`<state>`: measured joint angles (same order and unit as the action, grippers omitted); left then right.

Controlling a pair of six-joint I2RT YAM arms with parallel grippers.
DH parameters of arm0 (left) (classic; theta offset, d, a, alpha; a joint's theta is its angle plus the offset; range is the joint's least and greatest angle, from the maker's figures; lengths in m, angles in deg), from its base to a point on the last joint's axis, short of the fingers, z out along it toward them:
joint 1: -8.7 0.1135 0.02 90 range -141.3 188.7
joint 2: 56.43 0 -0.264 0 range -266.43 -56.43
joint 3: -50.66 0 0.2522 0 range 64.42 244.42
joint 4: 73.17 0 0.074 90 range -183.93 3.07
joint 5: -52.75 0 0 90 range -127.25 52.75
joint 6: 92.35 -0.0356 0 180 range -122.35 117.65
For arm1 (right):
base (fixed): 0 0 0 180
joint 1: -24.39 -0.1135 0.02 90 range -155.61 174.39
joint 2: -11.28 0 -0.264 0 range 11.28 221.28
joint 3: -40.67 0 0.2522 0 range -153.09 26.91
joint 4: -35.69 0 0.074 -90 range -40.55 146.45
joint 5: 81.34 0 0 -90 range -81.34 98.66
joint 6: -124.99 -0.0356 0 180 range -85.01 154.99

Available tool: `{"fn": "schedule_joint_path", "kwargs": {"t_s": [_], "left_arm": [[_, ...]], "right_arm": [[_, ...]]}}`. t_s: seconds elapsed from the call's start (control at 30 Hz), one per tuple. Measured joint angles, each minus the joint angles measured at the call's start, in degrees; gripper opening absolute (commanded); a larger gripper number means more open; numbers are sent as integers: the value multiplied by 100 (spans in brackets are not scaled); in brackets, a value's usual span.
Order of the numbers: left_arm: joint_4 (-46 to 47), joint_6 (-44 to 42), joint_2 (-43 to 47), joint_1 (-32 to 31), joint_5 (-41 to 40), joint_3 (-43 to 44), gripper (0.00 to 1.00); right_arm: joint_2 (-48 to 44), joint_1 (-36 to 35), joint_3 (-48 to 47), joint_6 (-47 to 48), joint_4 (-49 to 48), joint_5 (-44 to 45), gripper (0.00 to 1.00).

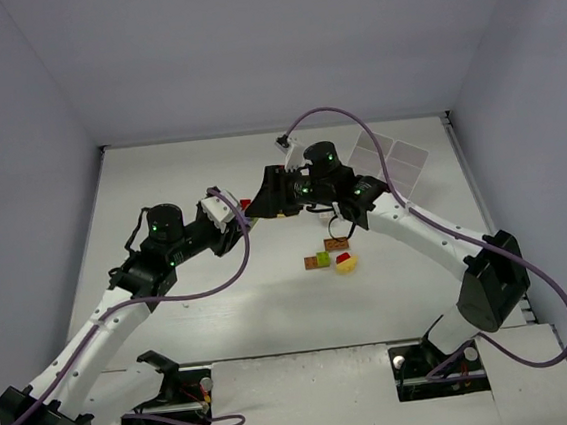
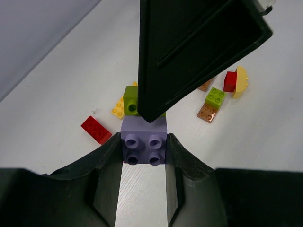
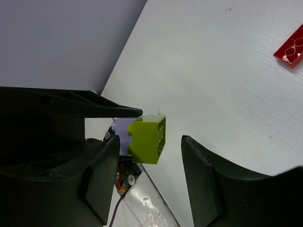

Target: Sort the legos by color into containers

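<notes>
My left gripper (image 2: 143,141) is shut on a lavender brick (image 2: 144,142) and holds it above the table. A lime green brick (image 2: 131,101) is stuck to its far end. My right gripper (image 3: 150,142) is open, with its jaws on either side of the lime green brick (image 3: 148,138); a clear gap shows on one side. The two grippers meet at mid-table in the top view (image 1: 255,205). A red flat brick (image 2: 96,129) and a yellow plate (image 2: 118,109) lie below. The white tray (image 1: 391,157) sits at the far right.
A small group of bricks lies right of centre: a lime brick on a brown plate (image 1: 318,260), a red and yellow piece (image 1: 345,261) and a brown plate (image 1: 337,242). Walls close the table's back and sides.
</notes>
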<state>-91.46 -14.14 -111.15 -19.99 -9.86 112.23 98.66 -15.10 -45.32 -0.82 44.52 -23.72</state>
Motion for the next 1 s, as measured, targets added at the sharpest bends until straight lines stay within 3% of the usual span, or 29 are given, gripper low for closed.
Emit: {"fn": "schedule_joint_path", "kwargs": {"t_s": [0.1, 0.23, 0.4, 0.43, 0.47, 1.0], "left_arm": [[0, 0, -2, -13, 0, 20, 1], [-68, -7, -26, -22, -7, 28, 1], [-129, -17, -63, -46, -46, 28, 1], [-136, -17, -61, -46, -52, 28, 1], [-129, -17, -61, -46, -57, 28, 1], [140, 55, 4, -57, -247, -168, 1]], "right_arm": [[101, 0, 0, 2, -2, 2, 50], [146, 0, 0, 33, -46, 0, 41], [146, -39, -9, 129, -90, 4, 13], [149, -35, -11, 122, -90, 9, 3], [153, -37, -11, 131, -94, -2, 0], [157, -79, 46, 640, -136, 315, 0]]}}
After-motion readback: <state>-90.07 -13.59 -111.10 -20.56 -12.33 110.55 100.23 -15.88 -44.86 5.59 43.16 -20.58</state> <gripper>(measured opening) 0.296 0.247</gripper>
